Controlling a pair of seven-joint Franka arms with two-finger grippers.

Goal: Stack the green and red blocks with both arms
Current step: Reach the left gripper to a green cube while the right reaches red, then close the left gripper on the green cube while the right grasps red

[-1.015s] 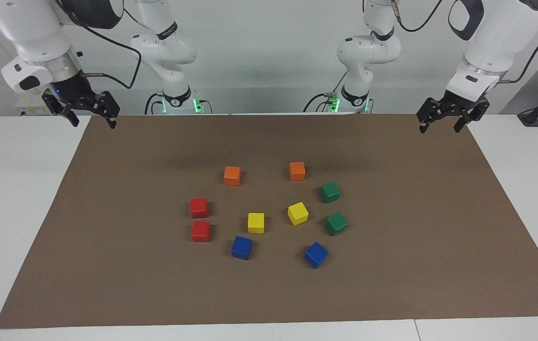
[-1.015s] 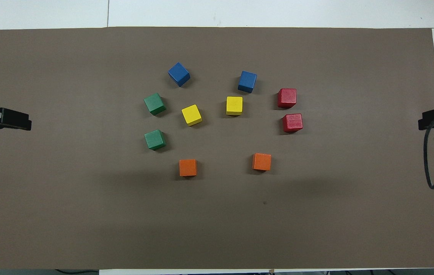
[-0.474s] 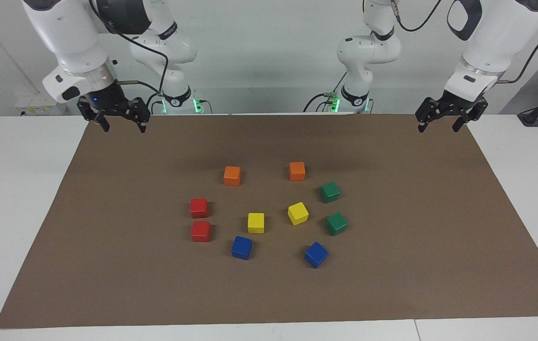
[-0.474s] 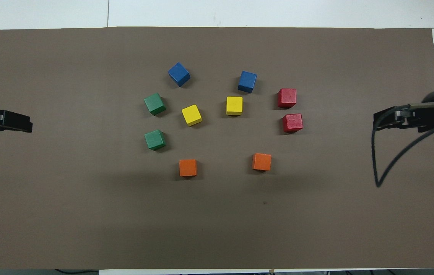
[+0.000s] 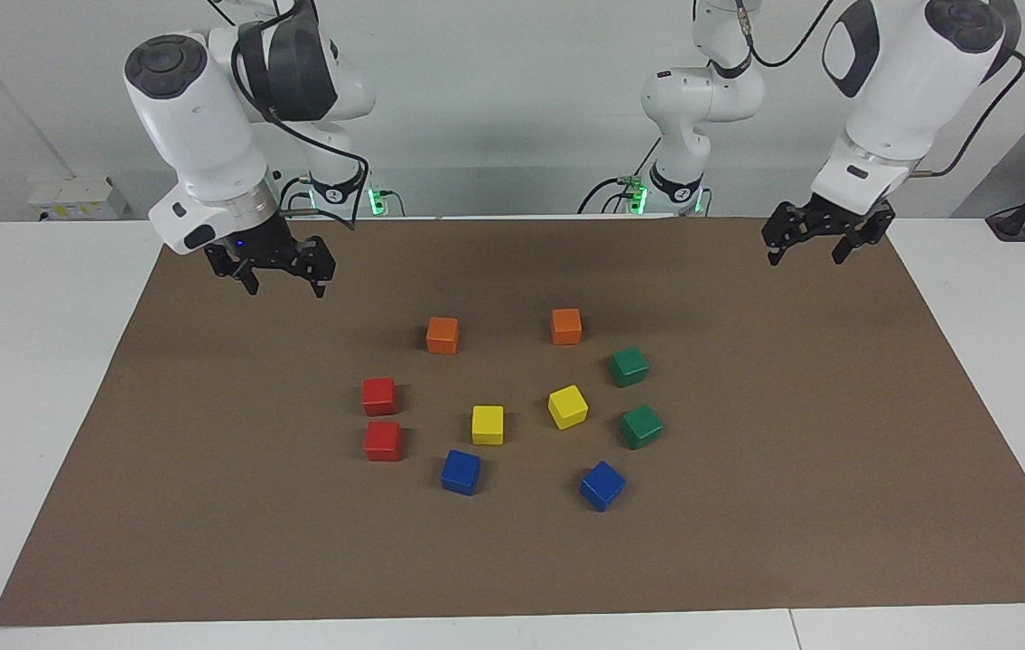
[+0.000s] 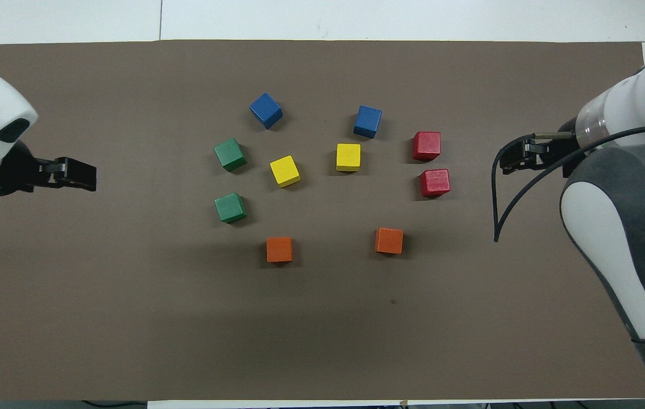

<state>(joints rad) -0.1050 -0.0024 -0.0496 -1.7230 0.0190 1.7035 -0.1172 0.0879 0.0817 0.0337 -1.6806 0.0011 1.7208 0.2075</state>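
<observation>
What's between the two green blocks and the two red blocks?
The two yellow blocks lie between the green blocks and the red blocks, each apart from its neighbours. The overhead view shows it best.

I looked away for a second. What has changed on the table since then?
Both arms swung inward over the brown mat: the right gripper much further, the left gripper only slightly. Jaws open, nothing taken hold of. All ten cubes, including red and green, stayed put.

Blocks (image 5: 380,395) clustered mid-mat (image 5: 837,451), unstacked
</observation>
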